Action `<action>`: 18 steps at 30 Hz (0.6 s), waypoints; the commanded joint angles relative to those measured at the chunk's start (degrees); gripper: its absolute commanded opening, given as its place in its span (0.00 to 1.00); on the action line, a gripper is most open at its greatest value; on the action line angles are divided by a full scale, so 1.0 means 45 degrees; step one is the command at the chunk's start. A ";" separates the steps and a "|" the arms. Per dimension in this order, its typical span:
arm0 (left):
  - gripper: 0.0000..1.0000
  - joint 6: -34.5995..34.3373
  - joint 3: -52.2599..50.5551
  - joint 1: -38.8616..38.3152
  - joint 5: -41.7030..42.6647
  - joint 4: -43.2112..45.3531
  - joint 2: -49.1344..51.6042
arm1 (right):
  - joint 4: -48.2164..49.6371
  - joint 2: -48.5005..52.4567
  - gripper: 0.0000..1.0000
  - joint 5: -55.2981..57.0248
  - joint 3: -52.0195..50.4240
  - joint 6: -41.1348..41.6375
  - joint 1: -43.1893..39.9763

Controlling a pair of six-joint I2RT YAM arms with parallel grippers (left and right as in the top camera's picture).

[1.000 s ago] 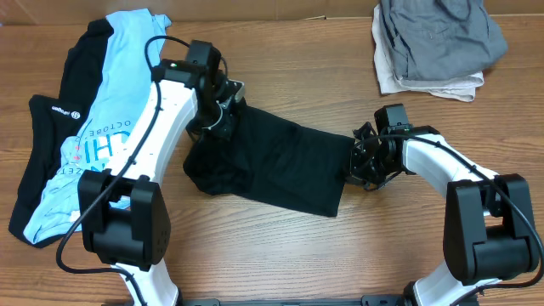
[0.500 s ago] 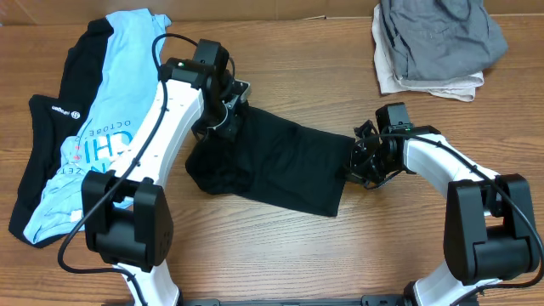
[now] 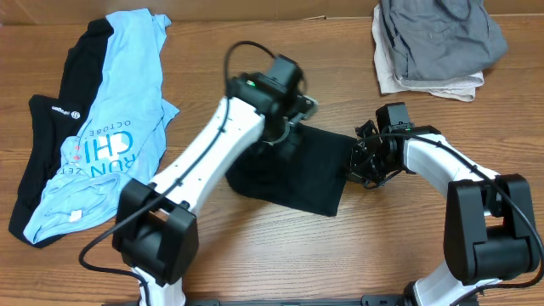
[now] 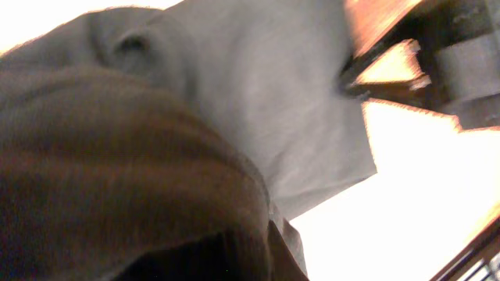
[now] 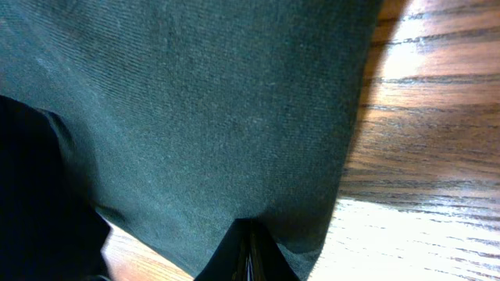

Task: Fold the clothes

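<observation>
At table centre, overhead view: the black shirt (image 3: pixel 297 174) lies as a compact dark patch between the two arms. We note the left arm stretched across from its base, the left gripper (image 3: pixel 289 127) sitting over the shirt's upper-left edge. Its jaws are closed; cloth appears gathered beneath it, so we log a pinch on the shirt. The left wrist camera is almost filled by draped fabric (image 4: pixel 258 101), blurred and very near the lens, with a clean hem edge running down toward the lower right against bright background.

The right gripper (image 3: pixel 359 163) meets the shirt's right edge. From the right wrist we see the jaws (image 5: pixel 246 250) pressed together at the bottom of the view, with shirt fabric (image 5: pixel 219 101) nipped between them and spreading upward. The shirt's side edge runs straight down that view, and bare wood (image 5: pixel 437 156) lies just beside it.

Edges, overhead: the shirt's lower edge slants down to a squared lower-right corner; its left side is rounded and bunched.

Open room: bare table (image 3: pixel 255 255) in front of the shirt, and a wide strip between the shirt and the blue tee (image 3: pixel 110 127) at far left. The tee lies over a black logo garment (image 3: pixel 47 140), well apart from the shirt. A grey pile (image 3: pixel 433 38) sits at the far right corner, clear of both grippers.
</observation>
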 commanded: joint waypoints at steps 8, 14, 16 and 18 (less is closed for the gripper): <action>0.04 -0.1496 0.0355 -0.1443 0.0194 0.1778 0.0112 | 0.0155 -0.0233 0.04 0.0121 -0.0024 0.0170 -0.0117; 0.04 -0.1865 0.0355 -0.1447 0.0219 0.2395 0.0311 | 0.0573 -0.0627 0.04 -0.0714 0.0350 0.0321 -0.0738; 0.04 -0.1865 0.0355 -0.1457 0.0379 0.2501 0.0452 | 0.0374 -0.1025 0.04 -0.0835 0.0816 0.0340 -0.1171; 0.04 -0.1953 0.0355 -0.1457 0.0432 0.2521 0.0583 | -0.0165 -0.1545 0.04 -0.0957 0.1554 0.0335 -0.1758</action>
